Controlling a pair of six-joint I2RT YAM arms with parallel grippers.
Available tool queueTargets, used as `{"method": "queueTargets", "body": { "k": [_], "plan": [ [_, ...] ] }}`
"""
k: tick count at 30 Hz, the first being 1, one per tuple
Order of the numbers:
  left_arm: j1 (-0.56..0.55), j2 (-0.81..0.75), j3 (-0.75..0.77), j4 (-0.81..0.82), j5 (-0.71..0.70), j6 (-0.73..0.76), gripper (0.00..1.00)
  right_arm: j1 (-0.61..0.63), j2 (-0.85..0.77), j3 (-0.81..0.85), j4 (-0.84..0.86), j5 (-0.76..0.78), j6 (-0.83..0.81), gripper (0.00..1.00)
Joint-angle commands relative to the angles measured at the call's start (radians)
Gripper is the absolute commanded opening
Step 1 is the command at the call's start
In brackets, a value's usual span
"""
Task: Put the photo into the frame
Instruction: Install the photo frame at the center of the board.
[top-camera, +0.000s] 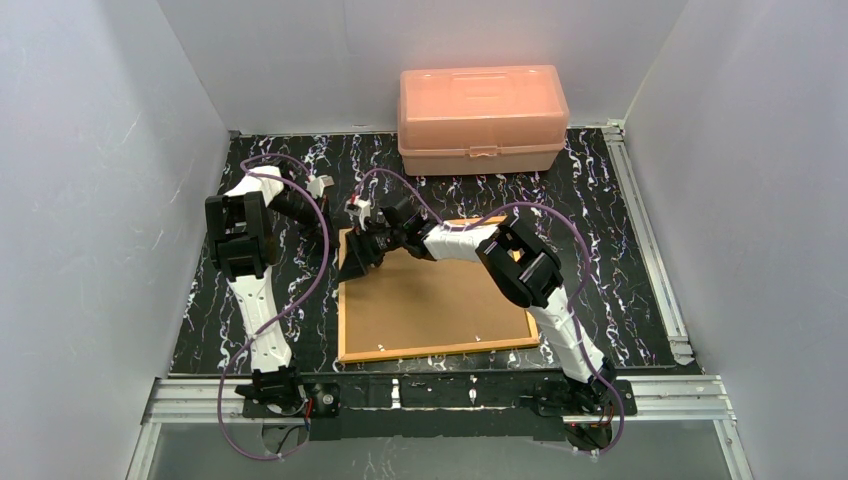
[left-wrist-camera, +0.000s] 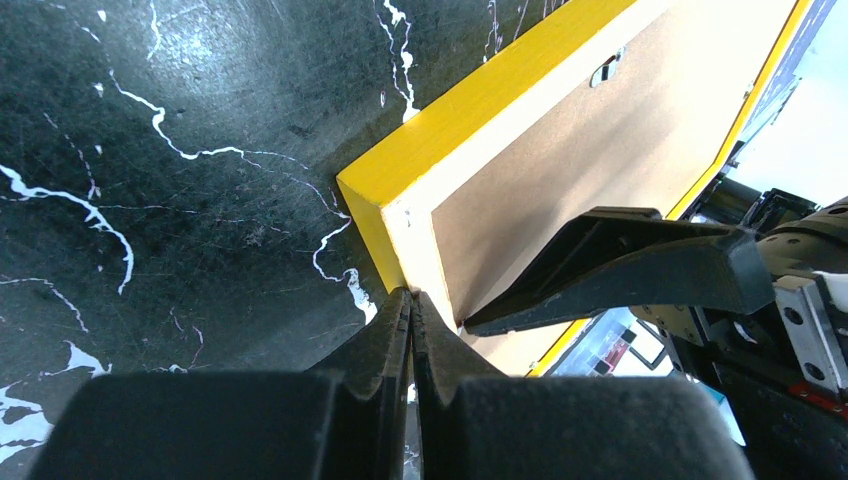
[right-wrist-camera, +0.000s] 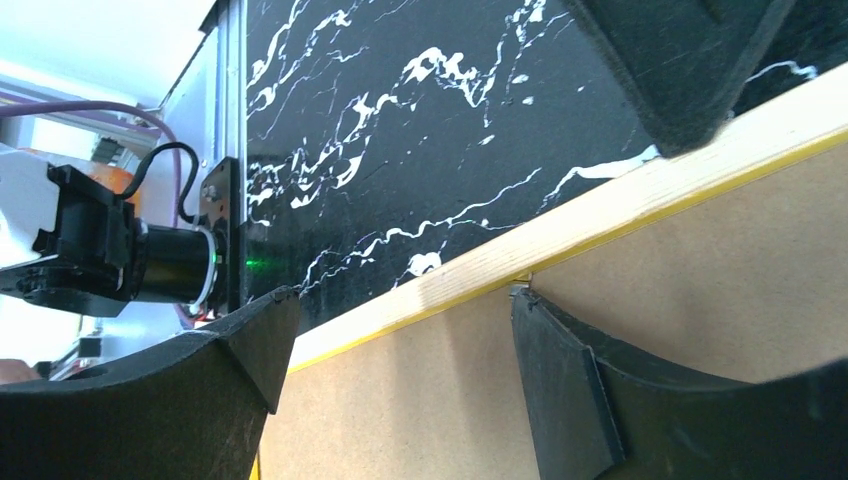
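Note:
The frame (top-camera: 440, 300) lies back up on the table, its brown fibreboard inside a yellow-orange border. The photo is out of view. My right gripper (top-camera: 360, 262) hangs open over the frame's far left corner. In the right wrist view its jaws (right-wrist-camera: 400, 300) straddle the board, and one fingertip (right-wrist-camera: 522, 300) sits at the border's inner edge. My left gripper (left-wrist-camera: 412, 295) is shut with nothing in it. Its tips touch the frame's (left-wrist-camera: 440, 130) outer left side just in front of that corner, beside the right gripper's finger (left-wrist-camera: 620, 265).
A salmon-pink plastic box (top-camera: 483, 115) stands at the back of the black marbled table (top-camera: 600, 220). White walls close in on both sides, and aluminium rails (top-camera: 645, 230) run along the table's edges. A small clip (left-wrist-camera: 605, 68) sits on the frame's back.

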Motion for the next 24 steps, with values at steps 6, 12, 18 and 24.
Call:
{"method": "queueTargets", "body": {
  "k": [6, 12, 18, 24],
  "plan": [
    [-0.002, -0.045, -0.014, 0.033, -0.048, 0.031, 0.01, 0.020, 0.010, 0.016, -0.031, -0.087, -0.022, 0.85],
    [-0.003, -0.049, -0.017, 0.033, -0.046, 0.031, 0.00, 0.018, 0.000, 0.032, -0.044, -0.077, -0.032, 0.84],
    [0.000, -0.068, -0.016, 0.019, -0.028, 0.027, 0.00, -0.026, -0.084, 0.056, -0.080, -0.038, -0.043, 0.85],
    [0.006, -0.101, -0.021, -0.033, -0.002, 0.090, 0.00, -0.086, -0.322, -0.109, -0.307, 0.324, -0.088, 0.92]
  ]
}}
